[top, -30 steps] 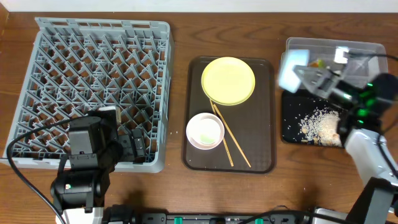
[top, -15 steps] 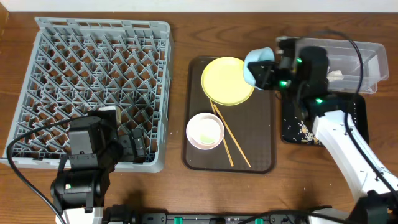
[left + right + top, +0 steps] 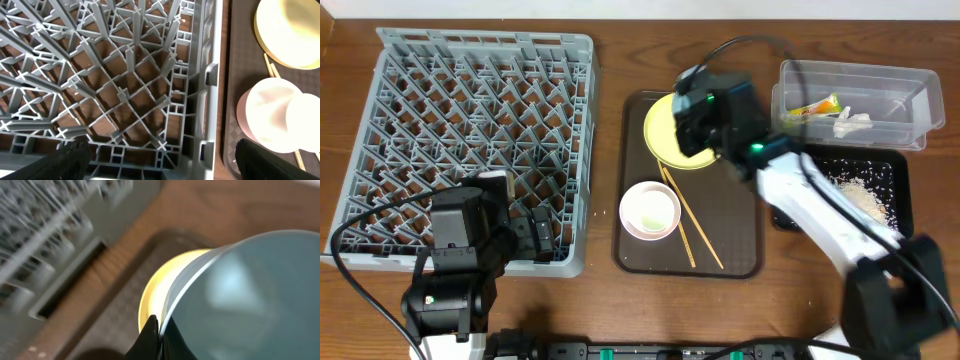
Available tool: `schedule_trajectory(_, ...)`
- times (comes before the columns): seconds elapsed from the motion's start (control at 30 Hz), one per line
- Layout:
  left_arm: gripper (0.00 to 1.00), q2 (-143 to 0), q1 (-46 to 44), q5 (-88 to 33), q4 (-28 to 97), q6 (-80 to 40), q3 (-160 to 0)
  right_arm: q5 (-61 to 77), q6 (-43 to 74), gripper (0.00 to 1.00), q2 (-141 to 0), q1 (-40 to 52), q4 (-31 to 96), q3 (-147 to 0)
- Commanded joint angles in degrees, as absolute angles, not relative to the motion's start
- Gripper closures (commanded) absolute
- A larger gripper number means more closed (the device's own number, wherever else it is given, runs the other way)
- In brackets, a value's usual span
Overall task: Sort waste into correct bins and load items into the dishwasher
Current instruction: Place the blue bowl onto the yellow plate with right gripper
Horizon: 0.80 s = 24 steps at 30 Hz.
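Note:
My right gripper (image 3: 159, 330) is shut on the rim of the light blue bowl (image 3: 240, 290) and holds it above the yellow plate (image 3: 150, 295). In the overhead view this arm (image 3: 705, 115) covers part of the plate (image 3: 665, 130) and hides the bowl. The pink bowl (image 3: 650, 210), with what looks like the white cup (image 3: 304, 122) inside, and the chopsticks (image 3: 692, 228) lie on the brown tray (image 3: 740, 240). My left gripper (image 3: 165, 162) is open and empty at the front right corner of the grey dish rack (image 3: 470, 120).
The clear tub (image 3: 920, 80) at the back right holds the green-and-orange wrapper (image 3: 815, 105) and white paper (image 3: 850, 120). The black tray (image 3: 901, 215) in front of it holds rice scraps (image 3: 860, 195).
My right arm has swung left from over the black tray and tub, carrying the blue bowl, and is now above the yellow plate. The left arm has not moved.

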<state>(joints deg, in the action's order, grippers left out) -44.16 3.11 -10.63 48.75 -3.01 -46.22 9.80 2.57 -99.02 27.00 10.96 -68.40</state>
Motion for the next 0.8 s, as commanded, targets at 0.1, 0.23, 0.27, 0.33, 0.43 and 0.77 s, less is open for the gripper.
schedule_trajectory(0.1,0.06,-44.12,3.25,-11.33,48.82,-3.29,-47.13,8.67,-0.89,0.99,-108.07,29.08,9.74,-68.55)
schedule_trajectory(0.23,0.06,-44.12,3.25,-11.33,48.80,-3.29,-47.13,9.26,-0.91,0.98,-109.84,29.91,11.62,-68.55)
schedule_trajectory(0.27,0.06,-44.12,3.25,-11.33,48.80,-3.29,-47.13,9.26,-0.91,0.98,-109.84,30.04,12.23,-68.55)
schedule_trajectory(0.33,0.06,-44.12,3.25,-11.33,48.80,-3.29,-47.13,9.30,-0.91,0.96,-109.32,30.06,12.99,-68.58)
schedule_trajectory(0.43,0.06,-44.12,3.25,-11.33,48.82,-3.29,-47.13,9.26,-0.93,0.81,-107.15,30.06,15.25,-68.60)
schedule_trajectory(0.77,0.06,-44.12,3.25,-11.33,48.82,-3.29,-47.13,10.72,-0.91,0.01,-90.96,30.02,22.55,-68.62)
